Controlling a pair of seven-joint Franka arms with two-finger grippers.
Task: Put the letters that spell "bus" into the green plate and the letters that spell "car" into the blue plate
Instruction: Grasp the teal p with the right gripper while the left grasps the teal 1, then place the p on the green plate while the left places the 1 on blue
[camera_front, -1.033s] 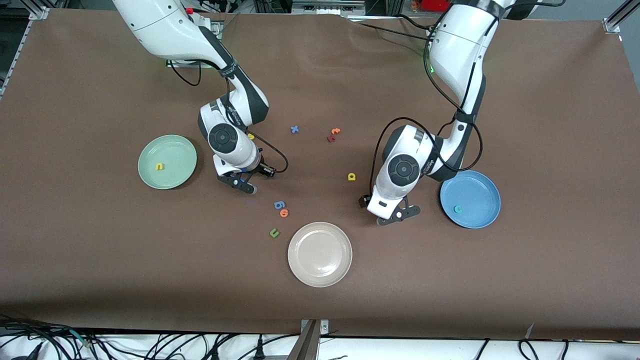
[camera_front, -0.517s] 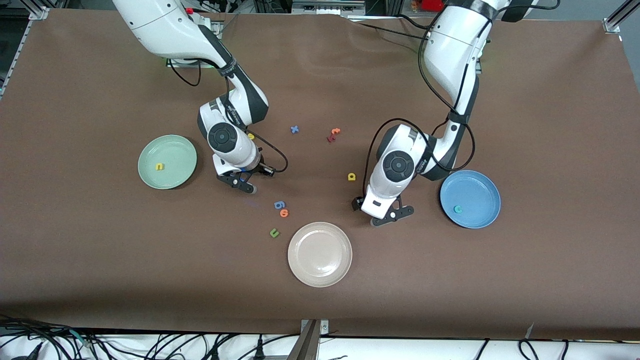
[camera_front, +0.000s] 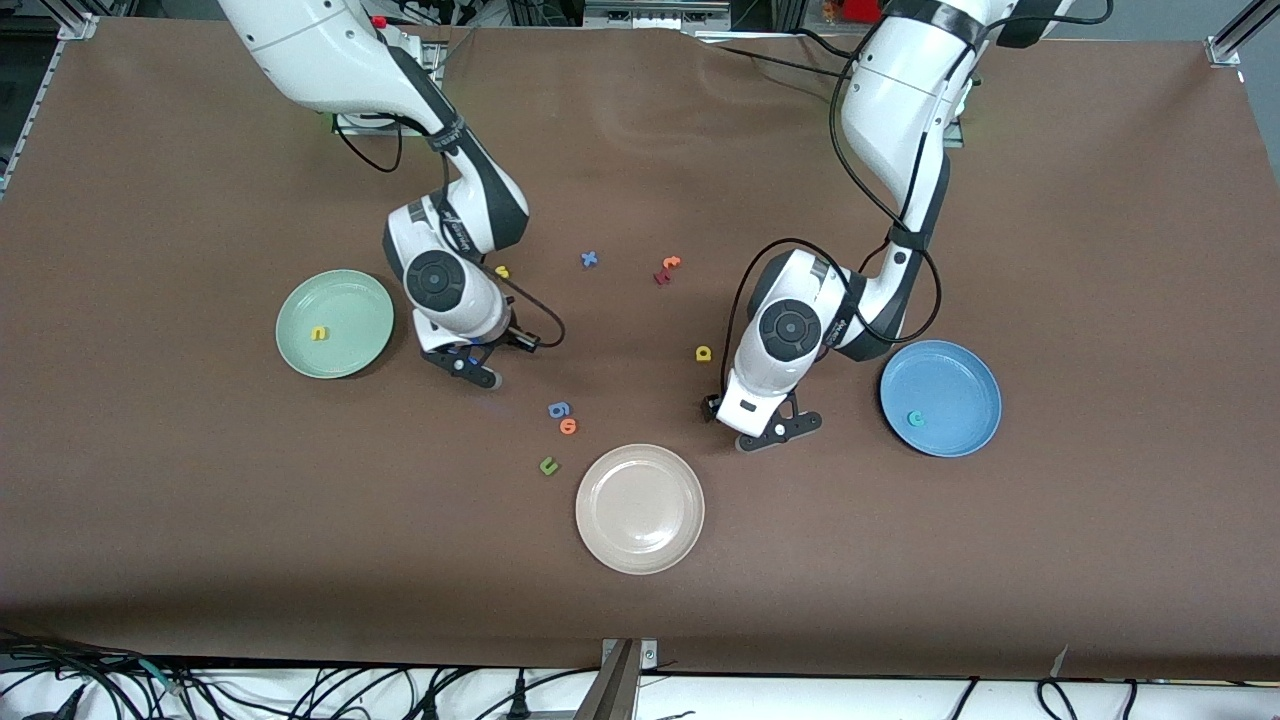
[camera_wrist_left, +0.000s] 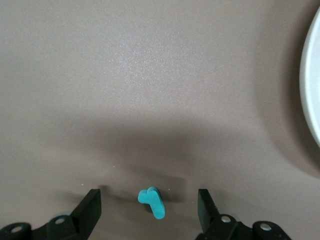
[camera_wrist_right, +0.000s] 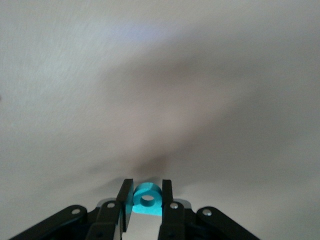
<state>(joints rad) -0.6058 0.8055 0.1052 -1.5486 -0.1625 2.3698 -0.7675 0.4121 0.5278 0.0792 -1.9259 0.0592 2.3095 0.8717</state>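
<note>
The right gripper (camera_wrist_right: 146, 195) is closed on a small teal letter (camera_wrist_right: 147, 198) with a round hole, its black fingers (camera_wrist_right: 126, 197) pressing the piece from both sides. Bare brown table (camera_wrist_right: 165, 90) fills the rest, with a dark shadow under the fingers.

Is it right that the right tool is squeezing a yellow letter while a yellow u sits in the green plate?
Not quite. The letter pinched in the right tool is teal, not yellow; the right wrist view shows its round bowl with a hole between the shut fingers. The rest holds: in the front view a yellow u does lie in the green plate.
</note>
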